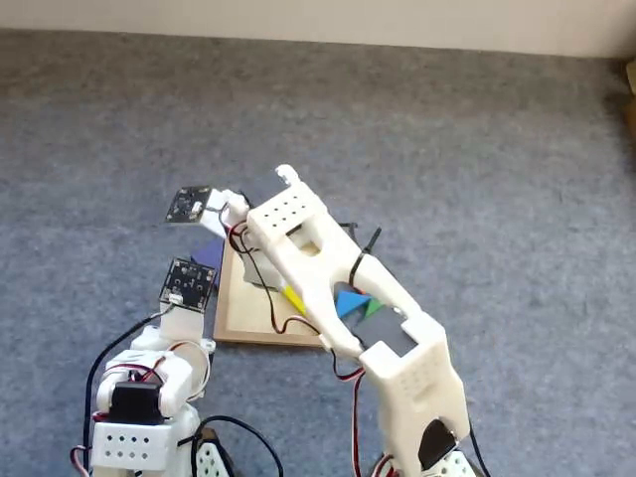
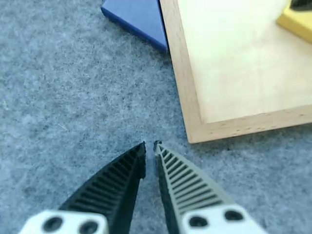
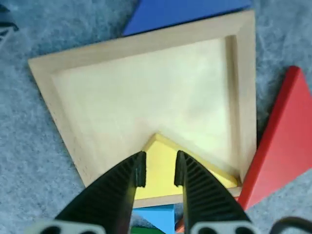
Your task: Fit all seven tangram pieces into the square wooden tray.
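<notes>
High view: the square wooden tray (image 1: 243, 308) lies flat on the grey-covered counter (image 1: 477, 149). The right arm stretches across it and the left arm sits beside its near corner.

Left wrist view:
- The left hand (image 2: 150, 146) hangs over bare counter just outside a tray (image 2: 180, 73) corner.
- Its fingertips are all but touching, with a hairline gap and nothing between them.
- A dark blue piece (image 2: 136, 17) lies on the counter against the tray's outer rim.
- A yellow piece (image 2: 297, 22) sits inside the tray at the far edge.

Right wrist view:
- The right hand (image 3: 160, 168) is over the tray (image 3: 146, 40), with its fingers parted a little.
- They straddle nothing, and the yellow piece (image 3: 162, 150) shows through the gap below them.
- That yellow piece is the one piece seen inside the tray. It lies flat, with one edge along the rim and one end near a corner.
- The dark blue piece (image 3: 185, 12) lies outside, against the opposite rim.
- A red triangle (image 3: 282, 146) lies on the counter just beside another side of the tray.
- A light blue piece (image 3: 156, 214) and a green piece (image 3: 141, 229) lie outside the rim nearest the yellow piece. The hand partly hides them.
</notes>
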Controlling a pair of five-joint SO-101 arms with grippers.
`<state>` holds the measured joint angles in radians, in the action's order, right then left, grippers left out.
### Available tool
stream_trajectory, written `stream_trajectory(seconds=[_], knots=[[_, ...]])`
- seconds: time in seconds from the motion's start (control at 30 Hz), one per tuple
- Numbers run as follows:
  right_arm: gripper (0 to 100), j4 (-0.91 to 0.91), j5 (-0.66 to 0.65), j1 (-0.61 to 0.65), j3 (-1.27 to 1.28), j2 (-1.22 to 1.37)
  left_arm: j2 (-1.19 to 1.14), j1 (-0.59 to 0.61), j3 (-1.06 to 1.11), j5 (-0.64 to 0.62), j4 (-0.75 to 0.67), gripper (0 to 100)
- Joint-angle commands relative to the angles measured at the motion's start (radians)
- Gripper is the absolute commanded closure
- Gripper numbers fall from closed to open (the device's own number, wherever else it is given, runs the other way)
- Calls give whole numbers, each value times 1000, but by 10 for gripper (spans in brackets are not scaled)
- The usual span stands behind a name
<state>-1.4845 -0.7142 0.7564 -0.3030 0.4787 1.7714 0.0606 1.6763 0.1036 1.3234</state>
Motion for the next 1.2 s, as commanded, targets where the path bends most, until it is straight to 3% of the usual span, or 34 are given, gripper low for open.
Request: stream_trajectory(seconds=[0.0, 0.33, 0.77, 0.9, 1.17], knots=[[908, 16, 75, -81, -73, -108, 41, 10, 21, 0, 2, 949], [908, 467, 336, -272, -8, -51, 41, 10, 21, 0, 0, 949], [908, 582, 350, -255, 54, 88, 41, 10, 21, 0, 0, 949], [908, 553, 350, -243, 54, 116, 41, 10, 21, 0, 0, 949], [908, 282, 345, -157, 47, 113, 41, 10, 21, 0, 0, 949]])
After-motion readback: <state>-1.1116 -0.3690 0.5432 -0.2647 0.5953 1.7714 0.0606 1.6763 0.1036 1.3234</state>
